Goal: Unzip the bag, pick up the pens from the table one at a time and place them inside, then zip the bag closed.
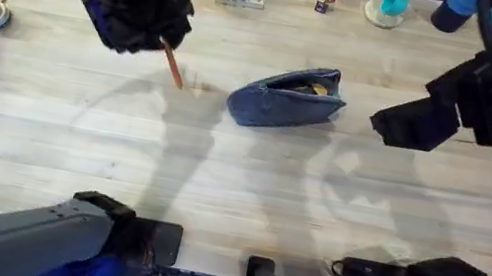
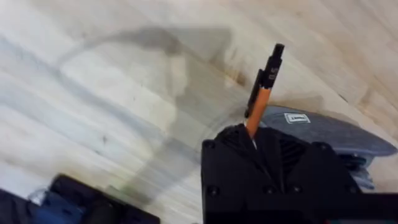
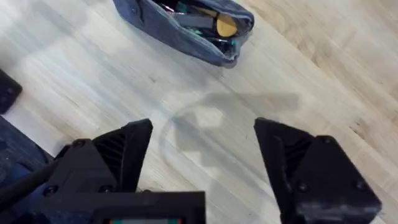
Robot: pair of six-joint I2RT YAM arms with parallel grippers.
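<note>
On the table (image 1: 240,173), overhead view: I see the bag (image 1: 289,97) lying near the middle toward the far side, its zipper open and contents showing.
Left pincer (image 1: 164,40), overhead: raised over the table left of the bag, clamped on one pen (image 1: 172,65) that slants down from it, clear of the bag.
Right pincer (image 1: 401,125), overhead: right of the bag, apart from it, holding nothing.
Left wrist view: my pincer (image 2: 252,134) grips the orange pen (image 2: 264,87) by its lower end; the dark clip end points away. The bag (image 2: 323,130) lies just beyond.
Right wrist view: my pincer (image 3: 202,134) is spread wide over bare table (image 3: 298,93); the open bag (image 3: 186,28) lies ahead with coloured items inside.
</note>
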